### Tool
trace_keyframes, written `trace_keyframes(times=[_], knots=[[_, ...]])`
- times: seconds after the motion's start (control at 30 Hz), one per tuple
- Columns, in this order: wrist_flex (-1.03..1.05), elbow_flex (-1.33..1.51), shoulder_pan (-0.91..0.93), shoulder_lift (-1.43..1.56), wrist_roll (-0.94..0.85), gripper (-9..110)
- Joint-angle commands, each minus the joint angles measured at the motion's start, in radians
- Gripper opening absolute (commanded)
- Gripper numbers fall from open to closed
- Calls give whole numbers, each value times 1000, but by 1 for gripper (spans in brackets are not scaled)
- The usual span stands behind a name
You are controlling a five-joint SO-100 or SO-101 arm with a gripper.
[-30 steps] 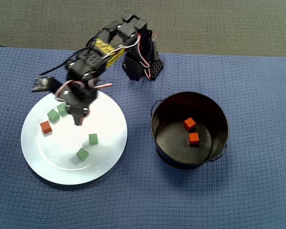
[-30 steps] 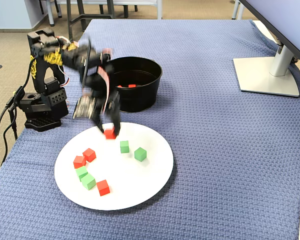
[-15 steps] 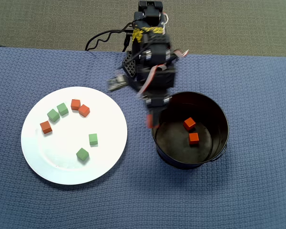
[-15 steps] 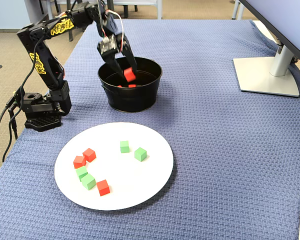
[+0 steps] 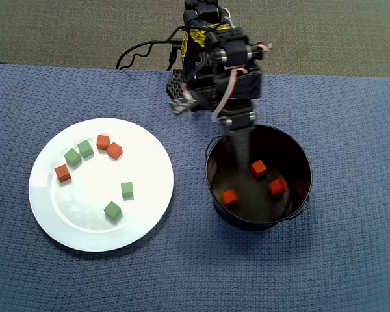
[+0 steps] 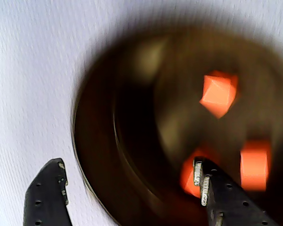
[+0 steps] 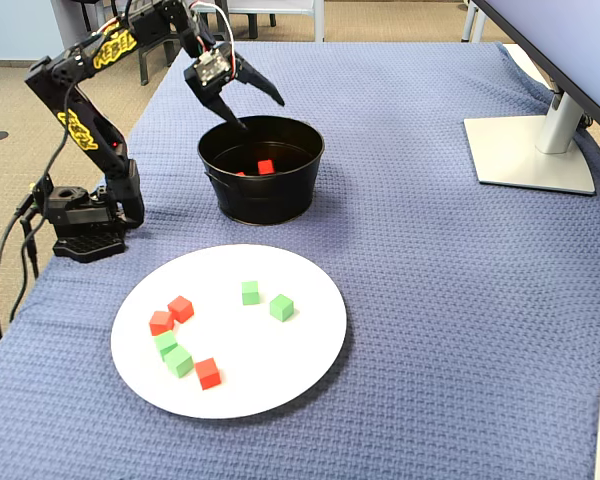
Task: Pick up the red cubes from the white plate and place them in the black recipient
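My gripper [image 7: 254, 108] hangs open and empty just above the back rim of the black recipient [image 7: 280, 205], a round black bucket. In the wrist view both fingers [image 6: 216, 190] frame the bucket's dark inside [image 6: 132, 132], one over it and one over the cloth. Three red cubes [image 5: 259, 168] [image 5: 277, 186] [image 5: 229, 197] lie on the bucket floor. The white plate [image 5: 84, 221] sits to the bucket's left in the overhead view. It holds three red cubes [image 5: 103, 142] [image 5: 115, 151] [image 5: 63, 173] and several green cubes [image 5: 112, 210].
The arm's base [image 7: 80, 225] with its cables stands at the table's left edge in the fixed view. A monitor stand [image 7: 530, 150] sits at the far right. Blue woven cloth [image 7: 430, 300] covers the table.
The gripper lifted a red cube off the plate, carried it over the bucket and opened. That cube now lies in the bucket, making three there instead of two.
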Motion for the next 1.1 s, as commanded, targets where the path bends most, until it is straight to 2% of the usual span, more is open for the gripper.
trace_keyframes(times=[0.0, 0.07, 0.2, 0.3, 0.4, 0.5, 0.8, 0.87, 1.0, 1.07], knots=[[66, -75, 227, -12, -216, 24], [58, -31, 364, -12, -370, 24], [-146, 103, 635, -63, -584, 24], [-247, 163, 770, -124, -727, 24], [-264, 170, 868, -170, -847, 24], [-276, 173, 925, -224, -942, 24], [-302, 265, 986, -258, -1040, 24], [-304, 244, 1011, -288, -1117, 23], [-394, 261, 1040, -345, -1425, 22], [-393, 233, 1035, -373, -1489, 23]])
